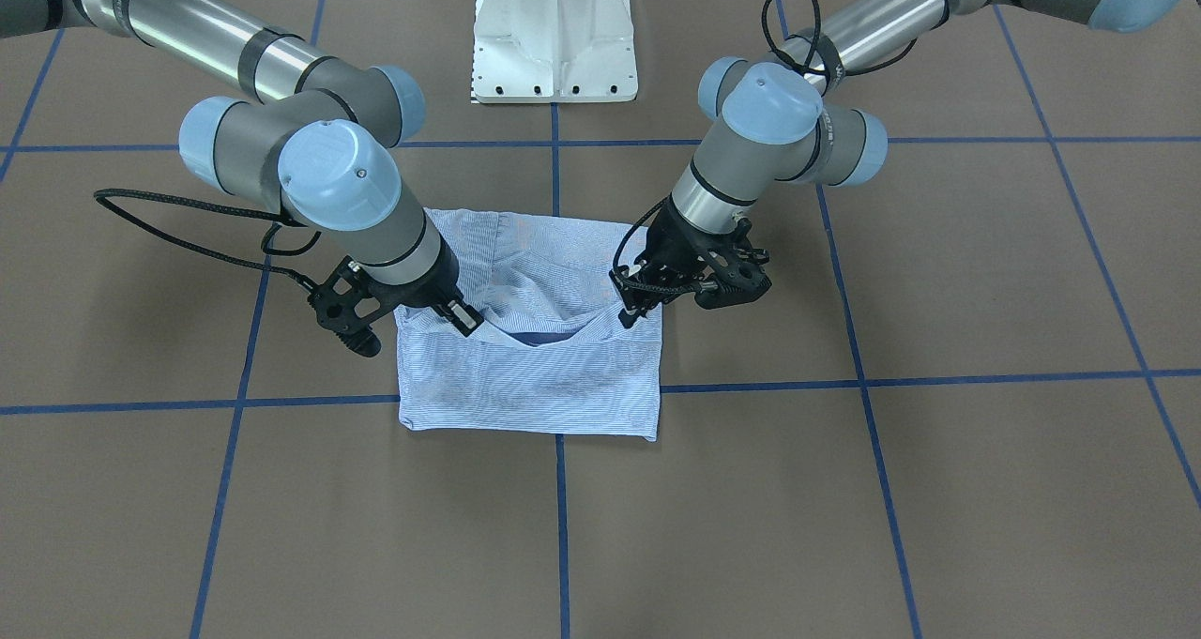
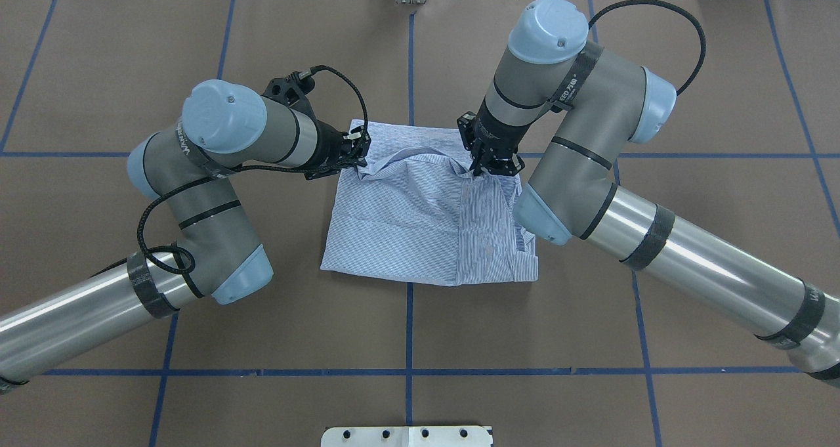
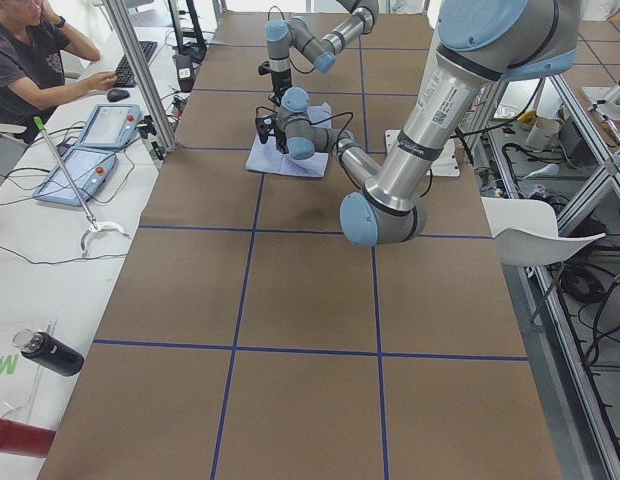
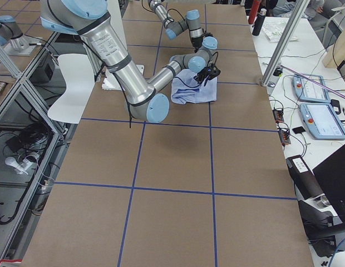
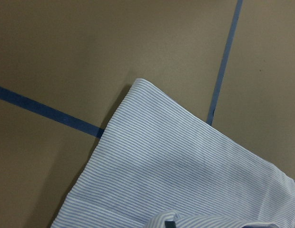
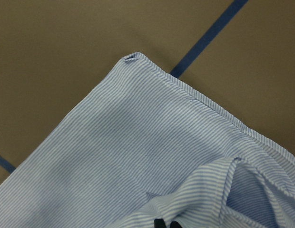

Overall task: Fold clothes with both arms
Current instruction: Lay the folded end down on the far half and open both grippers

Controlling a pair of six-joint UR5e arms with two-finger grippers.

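A brown-covered table (image 1: 938,489) marked into squares by blue tape lines (image 1: 561,526) fills the view, with the white pedestal base (image 1: 554,34) at its robot side. The blue-and-white striped shirt (image 1: 525,386) lies near the middle, folded to a rough rectangle. The left gripper (image 1: 630,315) has its jaws closed tight on a raised fold edge of the shirt. The right gripper (image 1: 466,320) pinches the same edge in the same way, well apart from the left one. Between the two pairs of jaws that edge hangs in a shallow sag, opening a dark pocket just under it. Below and to both sides of the jaws the rest of the cloth rests flat on the table. In the left wrist view a flat corner of the shirt reaches out past the jaws across a tape line. The right wrist view shows two black fingertips (image 6: 160,222) close together with puckered cloth gathered at them. The left arm (image 1: 779,142) and the right arm (image 1: 328,170) both slope down and inward to the shirt.
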